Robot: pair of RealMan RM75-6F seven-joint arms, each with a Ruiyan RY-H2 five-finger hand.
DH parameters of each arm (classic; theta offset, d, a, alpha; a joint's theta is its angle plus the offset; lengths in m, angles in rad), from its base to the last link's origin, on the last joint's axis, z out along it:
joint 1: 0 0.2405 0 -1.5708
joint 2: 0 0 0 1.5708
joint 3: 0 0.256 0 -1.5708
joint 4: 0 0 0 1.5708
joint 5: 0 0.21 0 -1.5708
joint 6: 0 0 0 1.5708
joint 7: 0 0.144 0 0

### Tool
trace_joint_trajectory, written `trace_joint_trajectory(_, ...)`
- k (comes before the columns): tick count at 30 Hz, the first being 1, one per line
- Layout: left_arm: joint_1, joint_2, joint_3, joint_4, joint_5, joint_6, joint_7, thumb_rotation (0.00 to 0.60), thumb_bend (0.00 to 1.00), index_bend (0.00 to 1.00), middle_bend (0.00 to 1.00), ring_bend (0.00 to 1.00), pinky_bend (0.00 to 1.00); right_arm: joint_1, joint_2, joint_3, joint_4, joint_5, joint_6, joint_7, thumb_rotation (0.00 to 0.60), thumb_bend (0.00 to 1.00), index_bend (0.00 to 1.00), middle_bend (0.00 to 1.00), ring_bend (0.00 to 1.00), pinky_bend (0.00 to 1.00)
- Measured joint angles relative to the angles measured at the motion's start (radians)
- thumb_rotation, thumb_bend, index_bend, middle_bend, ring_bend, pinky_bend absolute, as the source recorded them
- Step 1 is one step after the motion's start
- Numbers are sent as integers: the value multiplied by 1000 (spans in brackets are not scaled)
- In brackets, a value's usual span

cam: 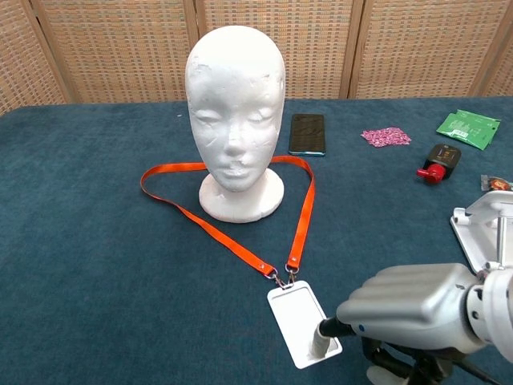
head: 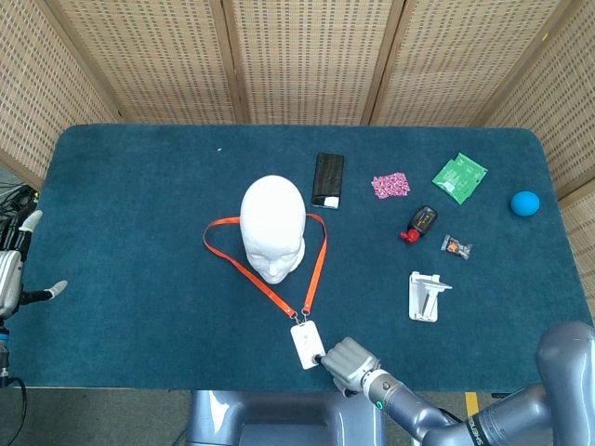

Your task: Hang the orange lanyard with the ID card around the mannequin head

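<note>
The white mannequin head [head: 272, 228] [cam: 235, 96] stands upright mid-table. The orange lanyard [head: 316, 265] [cam: 302, 216] lies flat on the blue cloth, looped around the head's base, its two straps meeting in a point toward me. At that point hangs the white ID card [head: 304, 342] [cam: 298, 317], flat near the front edge. My right hand [head: 349, 358] [cam: 413, 305] presses one fingertip [cam: 321, 346] on the card's near corner, the other fingers curled under. My left hand [head: 11, 269] hangs off the table's left edge, fingers apart, holding nothing.
A black phone [head: 328, 179] lies behind the head. To the right are a pink packet [head: 390, 185], a green packet [head: 459, 177], a blue ball [head: 524, 203], a red-and-black item [head: 420, 223], a small wrapper [head: 456, 246] and a white holder [head: 425, 295].
</note>
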Motion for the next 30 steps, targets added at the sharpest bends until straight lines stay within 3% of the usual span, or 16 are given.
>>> trace_joint_trajectory(5, 0, 0, -1, -2, 1, 0, 3, 600, 0, 0, 0, 0, 0, -5, 10, -4, -15, -56, 11, 12, 600, 798, 297, 822, 775, 983)
trace_joint_trajectory(9, 1, 0, -1, 0, 1, 1, 2, 600, 0, 0, 0, 0, 0, -23, 30, 2, -12, -163, 19, 43, 600, 798, 297, 823, 775, 983)
trace_joint_trajectory(16, 2, -2, 0, 0, 7, 3, 5, 600, 0, 0, 0, 0, 0, -84, 95, -6, 56, -495, 44, 144, 600, 798, 297, 824, 774, 983)
trace_joint_trajectory(25, 13, -7, 9, -7, 28, 26, 19, 600, 0, 0, 0, 0, 0, -218, 196, -60, 312, -983, 203, 409, 600, 786, 298, 815, 761, 981)
trace_joint_trajectory(27, 20, -9, 14, -9, 37, 38, 21, 600, 0, 0, 0, 0, 0, -266, 213, -67, 395, -1056, 290, 454, 600, 729, 281, 787, 733, 975)
trace_joint_trajectory(30, 35, -13, 27, -10, 58, 57, 18, 600, 0, 0, 0, 0, 0, -365, 231, -67, 469, -1085, 437, 497, 600, 436, 179, 644, 609, 895)
